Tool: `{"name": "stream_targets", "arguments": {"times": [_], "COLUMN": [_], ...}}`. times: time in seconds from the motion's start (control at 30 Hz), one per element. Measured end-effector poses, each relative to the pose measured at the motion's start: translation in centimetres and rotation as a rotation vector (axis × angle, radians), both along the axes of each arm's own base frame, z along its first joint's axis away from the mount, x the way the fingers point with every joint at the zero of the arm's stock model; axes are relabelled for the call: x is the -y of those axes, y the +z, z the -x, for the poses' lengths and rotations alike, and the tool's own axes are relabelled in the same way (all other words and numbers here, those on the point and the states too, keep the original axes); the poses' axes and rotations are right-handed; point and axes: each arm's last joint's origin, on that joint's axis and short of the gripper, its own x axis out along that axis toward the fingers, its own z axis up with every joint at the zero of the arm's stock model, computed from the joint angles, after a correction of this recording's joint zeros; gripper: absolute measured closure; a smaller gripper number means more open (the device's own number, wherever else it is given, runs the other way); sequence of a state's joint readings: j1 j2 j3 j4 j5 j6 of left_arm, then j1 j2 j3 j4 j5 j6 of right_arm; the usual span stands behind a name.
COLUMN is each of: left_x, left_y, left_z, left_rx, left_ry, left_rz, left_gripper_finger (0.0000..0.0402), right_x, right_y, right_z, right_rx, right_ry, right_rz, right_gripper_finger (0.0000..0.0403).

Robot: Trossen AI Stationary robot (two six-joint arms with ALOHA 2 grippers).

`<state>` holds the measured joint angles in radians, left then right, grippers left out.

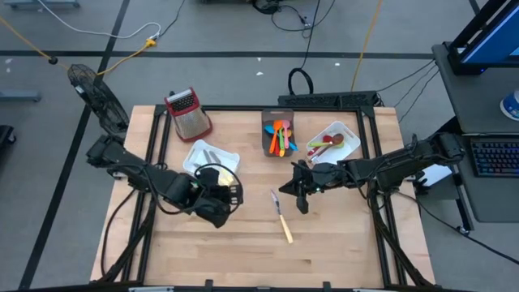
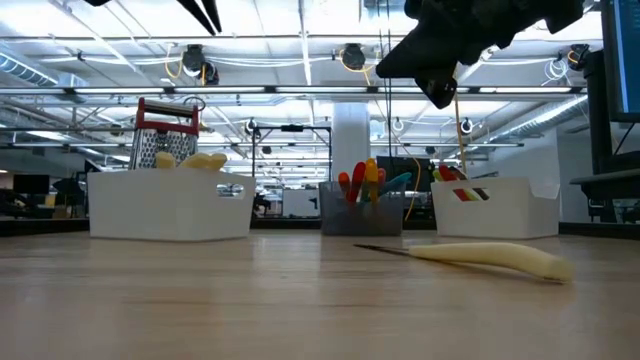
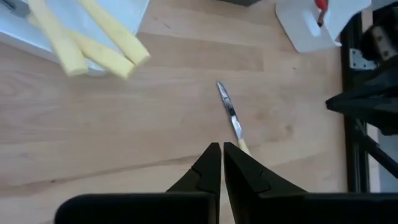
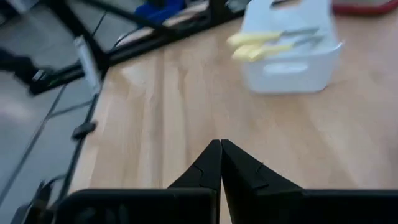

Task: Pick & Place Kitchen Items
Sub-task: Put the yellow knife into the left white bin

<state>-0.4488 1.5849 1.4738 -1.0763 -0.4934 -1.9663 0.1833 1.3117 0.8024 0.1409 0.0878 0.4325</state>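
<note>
The table [image 1: 324,251] carries three bins; cream-handled cutlery [image 1: 212,157] is already sorted into the left white bin [image 1: 195,150]. One cream-handled knife [image 1: 281,217] is left lying mid-table. Both the left gripper [image 1: 235,193] and right gripper [image 1: 298,193] are held shut and empty beside it.

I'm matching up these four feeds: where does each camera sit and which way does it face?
High: above, facing down; both arms, left gripper, right gripper.
Low: table height, facing across to three bins; arms overhead.
Left wrist: past shut fingers at the knife.
Right wrist: past shut fingers toward the white bin.
Shared: the knife shows in high, low and left wrist.
</note>
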Motion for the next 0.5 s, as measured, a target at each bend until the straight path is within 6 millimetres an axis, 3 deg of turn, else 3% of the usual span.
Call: {"name": "stream_targets", "arguments": {"times": [0.27,0.5], "left_x": [1.9,3.7], "left_y": [-0.8,-4.6], "left_z": [-1.5,-5.6], "left_rx": [0.080,0.135], "left_ry": [-0.056,-0.089], "left_rz": [0.020,0.025], "left_gripper_finger": [0.0376,0.0375], "right_x": [-0.2,-0.3], "right_y": [-1.3,-1.5], "right_z": [0.8,1.0], "right_rx": [-0.160,-0.204], "right_ry": [0.098,0.083], "right_rz": [-0.030,-0.103], "right_gripper_finger": [0.0399,0.0399]}}
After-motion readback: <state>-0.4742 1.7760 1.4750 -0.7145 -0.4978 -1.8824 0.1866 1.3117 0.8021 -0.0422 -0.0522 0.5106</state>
